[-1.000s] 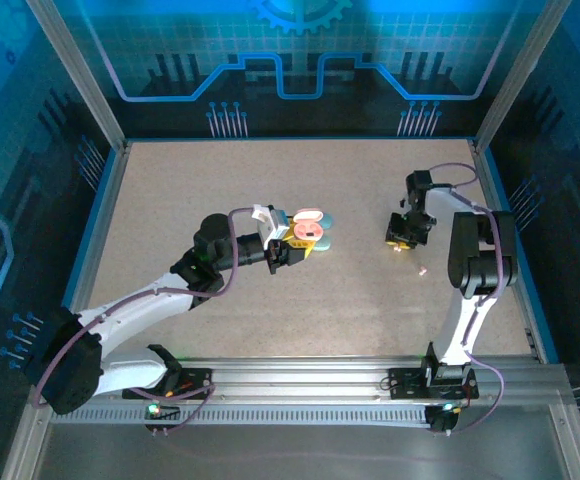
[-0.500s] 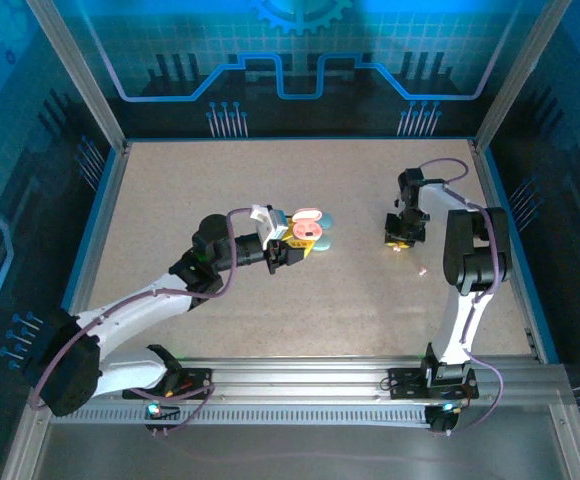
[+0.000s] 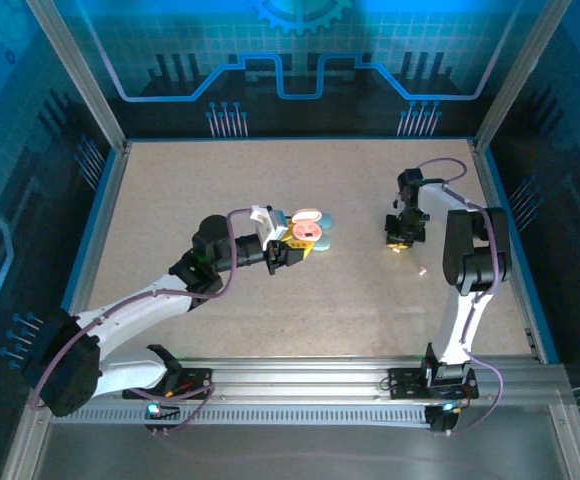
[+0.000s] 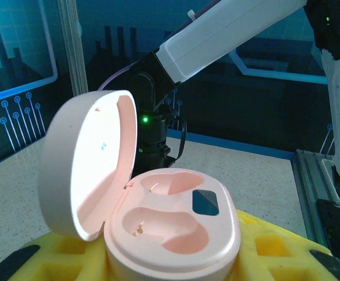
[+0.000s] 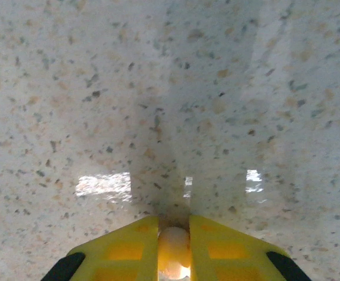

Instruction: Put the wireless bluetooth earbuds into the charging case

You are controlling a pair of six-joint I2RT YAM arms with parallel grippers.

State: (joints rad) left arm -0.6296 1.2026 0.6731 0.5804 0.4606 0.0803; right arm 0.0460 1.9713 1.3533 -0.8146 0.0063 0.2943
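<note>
The right gripper [image 5: 174, 233] has its jaws pinched tight on one pale earbud [image 5: 173, 253], low over the table [image 5: 99, 88] and well to the right of the charging case [image 4: 176, 225]. The left gripper [image 3: 298, 250] has its jaws closed partway around that pink case, which sits upright with its lid [image 4: 91, 164] swung open.
</note>
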